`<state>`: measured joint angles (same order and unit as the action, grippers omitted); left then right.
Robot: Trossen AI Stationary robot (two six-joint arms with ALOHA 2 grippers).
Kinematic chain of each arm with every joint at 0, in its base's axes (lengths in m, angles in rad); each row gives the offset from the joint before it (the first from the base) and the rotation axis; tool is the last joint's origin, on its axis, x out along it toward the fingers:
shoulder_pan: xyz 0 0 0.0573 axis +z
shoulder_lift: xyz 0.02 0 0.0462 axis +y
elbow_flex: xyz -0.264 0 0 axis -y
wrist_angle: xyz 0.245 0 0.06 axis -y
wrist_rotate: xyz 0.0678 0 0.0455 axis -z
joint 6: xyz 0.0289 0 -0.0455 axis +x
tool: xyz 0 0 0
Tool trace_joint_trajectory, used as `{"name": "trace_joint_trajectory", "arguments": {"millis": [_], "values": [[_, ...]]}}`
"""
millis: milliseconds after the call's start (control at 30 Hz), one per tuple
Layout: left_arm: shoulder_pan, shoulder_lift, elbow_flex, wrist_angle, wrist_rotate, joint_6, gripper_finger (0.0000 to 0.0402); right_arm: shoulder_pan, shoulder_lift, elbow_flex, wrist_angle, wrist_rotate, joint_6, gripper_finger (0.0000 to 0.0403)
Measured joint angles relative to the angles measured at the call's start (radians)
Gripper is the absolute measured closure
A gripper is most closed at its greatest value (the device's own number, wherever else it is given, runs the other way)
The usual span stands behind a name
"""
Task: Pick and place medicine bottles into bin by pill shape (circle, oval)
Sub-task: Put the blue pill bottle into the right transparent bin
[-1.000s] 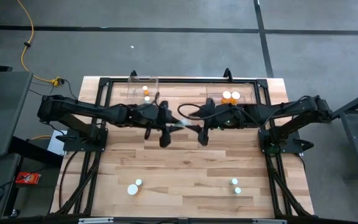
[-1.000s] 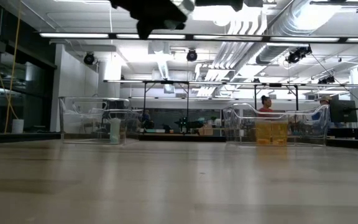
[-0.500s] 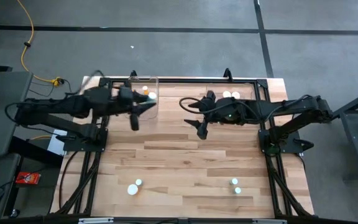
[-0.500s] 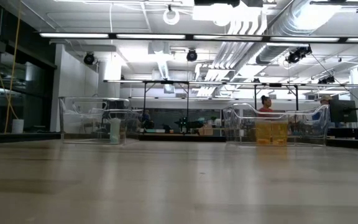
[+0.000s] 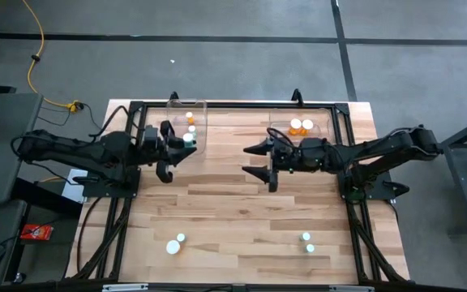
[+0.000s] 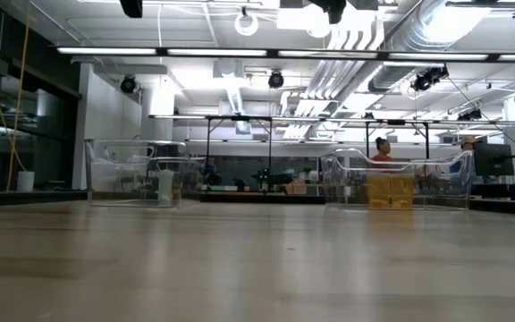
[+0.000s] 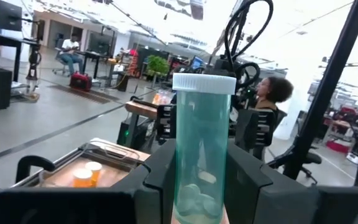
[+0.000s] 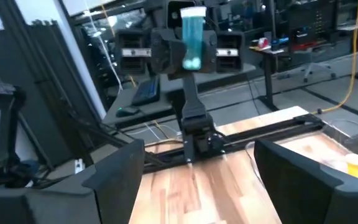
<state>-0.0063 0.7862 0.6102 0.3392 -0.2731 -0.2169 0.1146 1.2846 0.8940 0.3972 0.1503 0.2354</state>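
Two clear plastic bins sit along the far edge of the wooden table point(image 5: 242, 215), and no label or writing can be read on any bottle or bin.

On the left, the left gripper point(image 5: 178, 146) hangs beside the left bin point(image 5: 186, 122), its fingers clamped on a pale green bottle point(image 5: 188, 139) with a white ribbed cap. The left wrist view shows this bottle point(image 7: 202, 149) upright between the two dark fingers point(image 7: 159, 180), its body see-through and tinted teal, with a few pale pills lying at the bottom; their shape is hard to tell. Inside the left bin lie a couple of small bottles point(image 5: 190, 118), one with an orange body and one paler. The low view shows that bin point(image 6: 135, 173) as a clear box with a pale bottle standing in it.

Near the front edge of the table, left of middle, stand two white-capped bottles point(image 5: 174, 244) close together.

Right of centre, the right gripper point(image 5: 259, 161) hovers over bare wood with its jaws spread wide and nothing between them. Its wrist view looks across at the left gripper point(image 8: 191, 43) holding the teal bottle point(image 8: 192, 37) upright.

Behind it, the right bin point(image 5: 302, 123) holds orange bottles point(image 5: 301, 126) with white caps; in the low view they show as yellow-orange blocks point(image 6: 389, 190) through the clear wall.

Toward the front right stand two more white-capped bottles point(image 5: 307, 241), just beside each other.

In the room beyond the table, people point(image 6: 383, 150) sit at desks.
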Motion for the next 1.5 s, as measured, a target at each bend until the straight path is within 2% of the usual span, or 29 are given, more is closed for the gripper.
{"name": "trace_joint_trajectory", "arguments": {"millis": [467, 633, 700, 767, 833, 900, 1067, 1267, 1500], "values": [[-0.001, 0.000, 0.000, 0.009, -0.017, 0.027, 0.0313, -0.001, 0.000, 0.000, -0.004, -0.004, 0.000, 0.0108], [0.034, 0.001, 0.051, -0.069, -0.210, 0.028, 0.0313, -0.001, 0.000, 0.000, -0.004, -0.004, 0.000, 0.0108], [0.084, 0.004, 0.099, -0.185, -0.274, 0.025, 0.0313, -0.001, 0.000, 0.000, -0.004, -0.004, 0.000, 0.0108], [0.158, 0.019, 0.155, -0.347, -0.289, -0.009, 0.0313, -0.001, 0.000, 0.000, -0.004, -0.004, 0.001, 0.0108], [0.254, 0.042, 0.205, -0.522, -0.255, -0.068, 0.0313, -0.002, 0.000, 0.000, -0.004, -0.004, 0.011, 0.0108], [0.353, 0.078, 0.236, -0.668, -0.178, -0.128, 0.0313, -0.003, 0.000, 0.000, -0.005, -0.004, 0.019, 0.0108], [0.560, 0.220, 0.234, -0.886, 0.004, -0.203, 0.0313, -0.003, 0.000, 0.000, -0.005, -0.004, 0.030, 0.0108], [0.669, 0.424, 0.230, -0.971, 0.094, -0.286, 0.0313, -0.003, 0.000, 0.000, -0.009, -0.004, 0.055, 0.0108], [0.683, 0.571, 0.230, -0.967, 0.109, -0.287, 0.0314, -0.003, 0.000, 0.000, -0.012, -0.004, 0.055, 0.0108]]}}
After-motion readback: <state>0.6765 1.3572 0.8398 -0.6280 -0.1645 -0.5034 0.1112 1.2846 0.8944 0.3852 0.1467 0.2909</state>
